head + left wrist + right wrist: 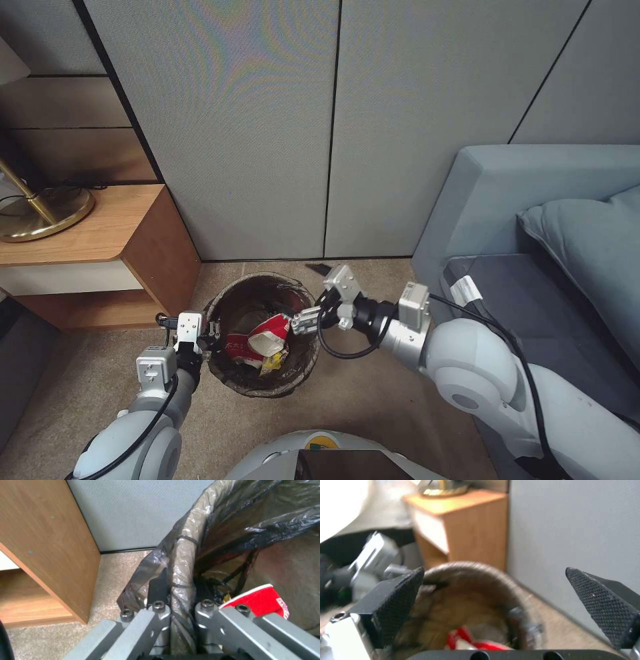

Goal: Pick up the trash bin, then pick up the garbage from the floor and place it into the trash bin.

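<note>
Left gripper: nearest, at the bin's 9 o'clock rim, fingers clamped over the liner-covered wall, apparently to steady it.
Trash bin: on the carpet straight ahead, between the wooden cabinet and the sofa.
Garbage: crumpled red-and-white cups and a yellow wrapper lie inside.
Right gripper: at the 3 o'clock rim, pads spread apart, holding nothing, likely just after a drop.

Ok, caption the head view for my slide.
Left gripper clamps the lined trash bin by its rim; open right gripper hovers over the red-and-white cup and wrappers inside.
</note>
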